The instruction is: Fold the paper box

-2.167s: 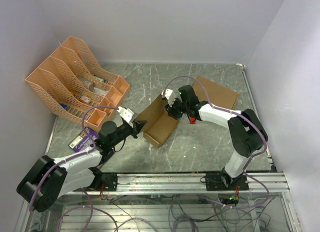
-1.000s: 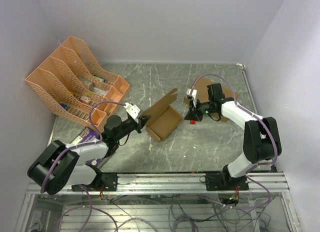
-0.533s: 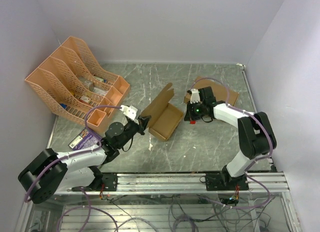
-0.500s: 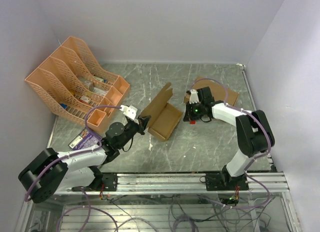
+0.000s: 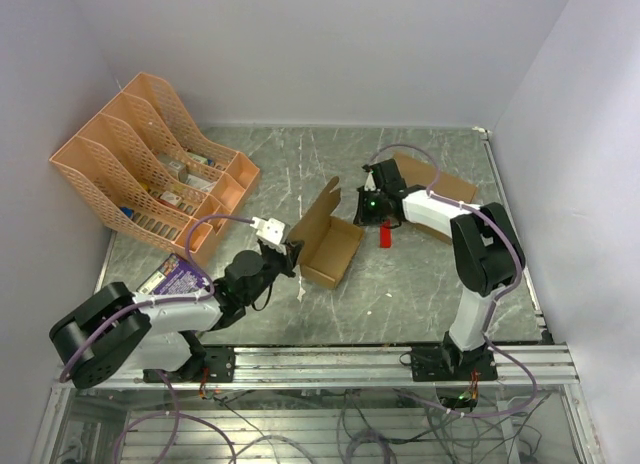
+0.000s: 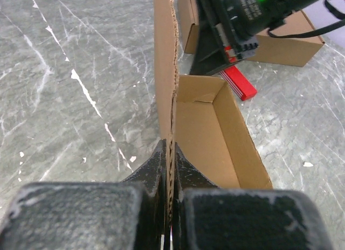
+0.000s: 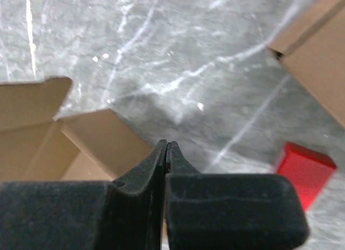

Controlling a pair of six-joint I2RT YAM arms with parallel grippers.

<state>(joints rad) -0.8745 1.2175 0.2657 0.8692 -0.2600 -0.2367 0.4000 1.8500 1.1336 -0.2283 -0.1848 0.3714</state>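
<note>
The paper box (image 5: pixel 333 246) lies near the middle of the overhead frame on the grey marbled surface (image 5: pixel 400 284), half formed: an open tray with one long flap standing upright along its left side. The left tool (image 5: pixel 289 254) reaches in from the lower left and is pinched tight on the near end of that flap; in the left wrist view its fingers (image 6: pixel 159 162) press the thin cardboard edge between them, with the open tray (image 6: pixel 215 126) to the right of centre. The right tool (image 5: pixel 360 214) hangs just beyond the box's upper right end with its fingers pressed together and nothing between them (image 7: pixel 167 147). A red block (image 5: pixel 385 234) lies just below it, and a larger cardboard box (image 5: pixel 445 189) sits further right. An orange file rack (image 5: pixel 140 164) fills the upper left.
</note>
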